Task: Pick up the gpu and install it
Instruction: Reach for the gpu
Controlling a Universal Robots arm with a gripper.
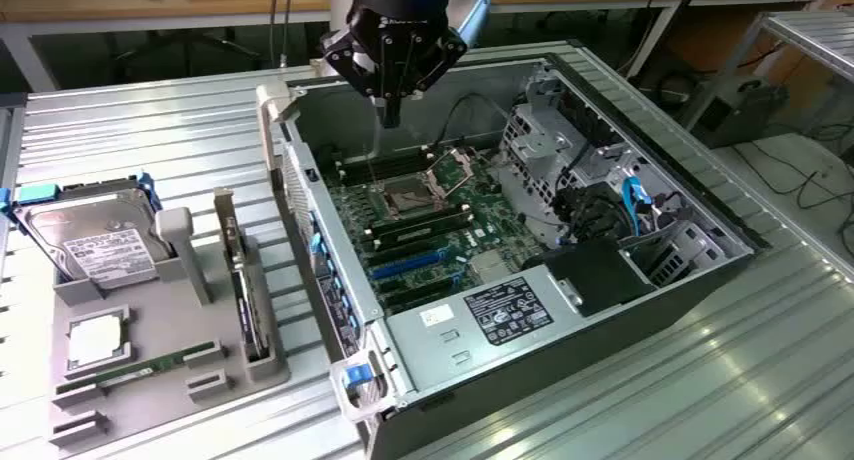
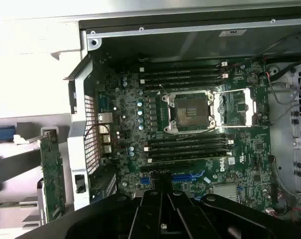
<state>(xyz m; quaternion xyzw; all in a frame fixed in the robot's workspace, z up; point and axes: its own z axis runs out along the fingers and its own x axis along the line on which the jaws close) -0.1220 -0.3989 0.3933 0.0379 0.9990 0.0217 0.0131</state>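
Overhead, the end effector [image 1: 390, 115] hangs above the far end of the open computer case [image 1: 641, 345], its fingers closed together and holding nothing. In the wrist view the end effector [image 2: 162, 191] looks straight down on the motherboard [image 2: 190, 129], where the CPU socket [image 2: 190, 112] and the blue expansion slots [image 2: 182, 177] are visible. The gpu [image 1: 246, 300] stands on edge in a grey holder tray [image 1: 160, 410] on the ribbed metal table [image 1: 147, 130], just beside the case at the exterior view's left and well apart from the end effector. The same tray carries a hard drive [image 1: 96, 245], a square silver chip [image 1: 96, 340] and a green memory stick [image 1: 147, 365]. The wrist view shows the gpu [image 2: 52, 179] outside the case wall.
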